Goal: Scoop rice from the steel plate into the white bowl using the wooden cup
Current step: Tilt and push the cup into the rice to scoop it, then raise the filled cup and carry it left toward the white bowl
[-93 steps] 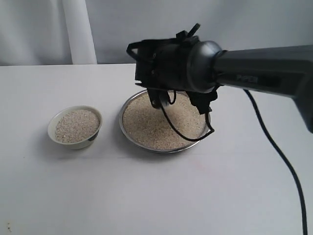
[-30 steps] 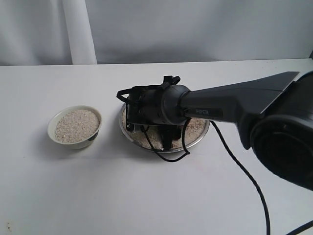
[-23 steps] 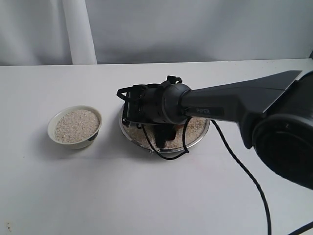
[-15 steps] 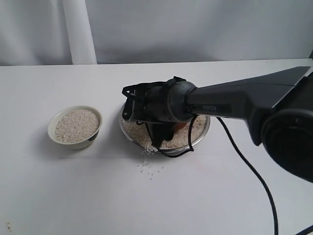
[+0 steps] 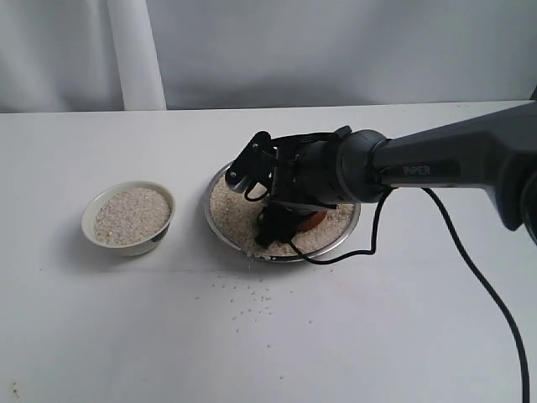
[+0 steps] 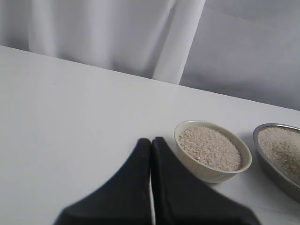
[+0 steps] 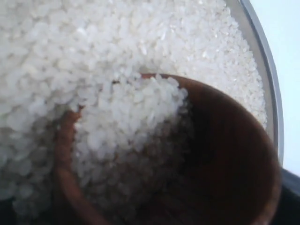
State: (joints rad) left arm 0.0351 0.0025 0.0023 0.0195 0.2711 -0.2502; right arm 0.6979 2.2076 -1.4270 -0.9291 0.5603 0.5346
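- Rice [image 5: 250,294] is lying scattered on the white worktop [image 5: 117,336] near the steel plate [image 5: 208,217]; a pale curtain [image 5: 336,50] is hanging behind.
- Right tool [image 5: 285,225] is gripping the wooden cup [image 5: 313,220]; left tool [image 6: 151,154] is sitting closed.

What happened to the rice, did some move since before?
Yes. Some rice has left the plate and now lies scattered on the table, on the plate's near side, toward the camera.
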